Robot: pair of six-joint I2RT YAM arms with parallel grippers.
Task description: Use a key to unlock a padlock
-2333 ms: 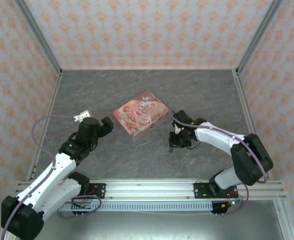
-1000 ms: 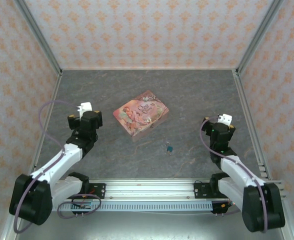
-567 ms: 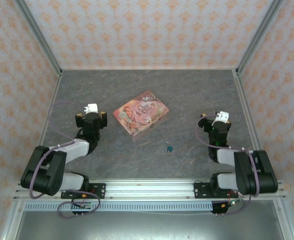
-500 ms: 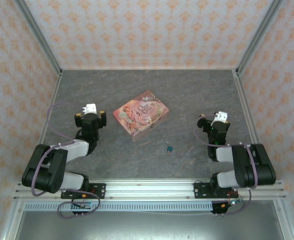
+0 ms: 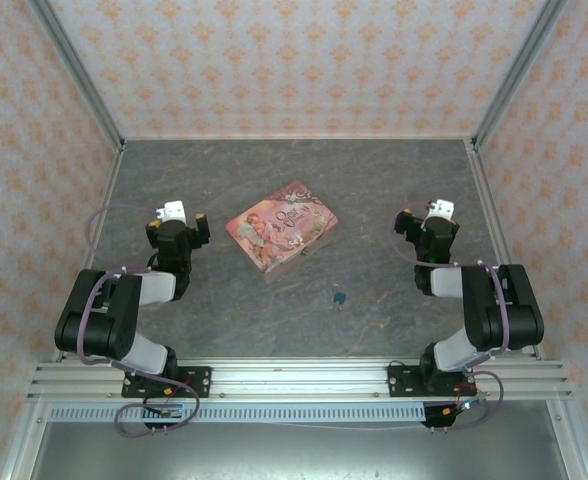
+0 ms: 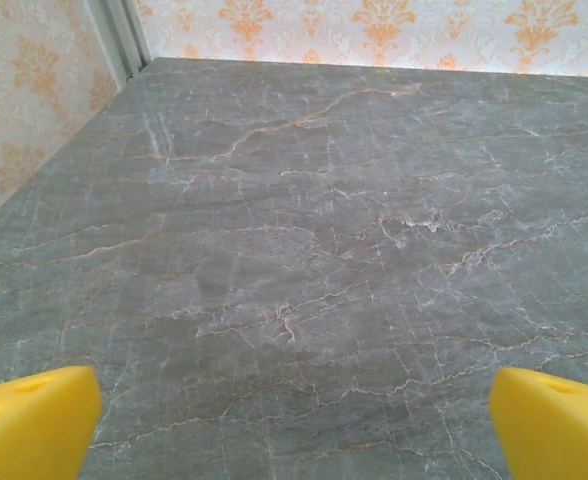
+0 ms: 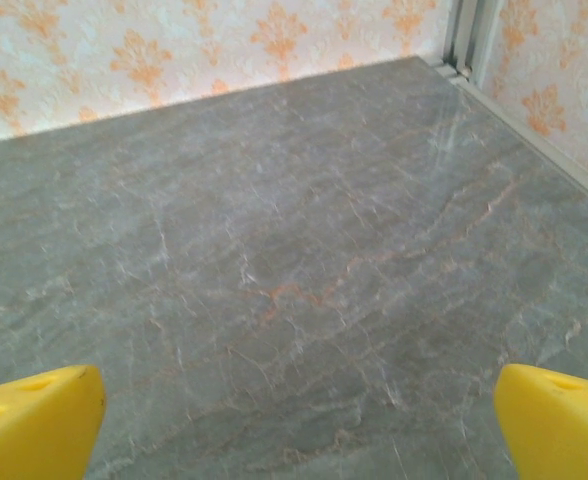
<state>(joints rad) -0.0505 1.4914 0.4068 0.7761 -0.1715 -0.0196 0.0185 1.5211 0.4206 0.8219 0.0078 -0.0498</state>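
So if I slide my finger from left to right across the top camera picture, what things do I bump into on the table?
left gripper → pink tin → padlock → right gripper

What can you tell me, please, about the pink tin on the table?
The pink tin is a flat rectangular box with an illustrated lid whose figures and lettering are too small to read. It looks like printed metal, with a darker wall along its near edge, and seems shut. It lies flat on the grey marbled table, turned diagonally, near the table's middle. Only the table touches it; the tiny teal padlock lies apart, toward the near edge and to its right.
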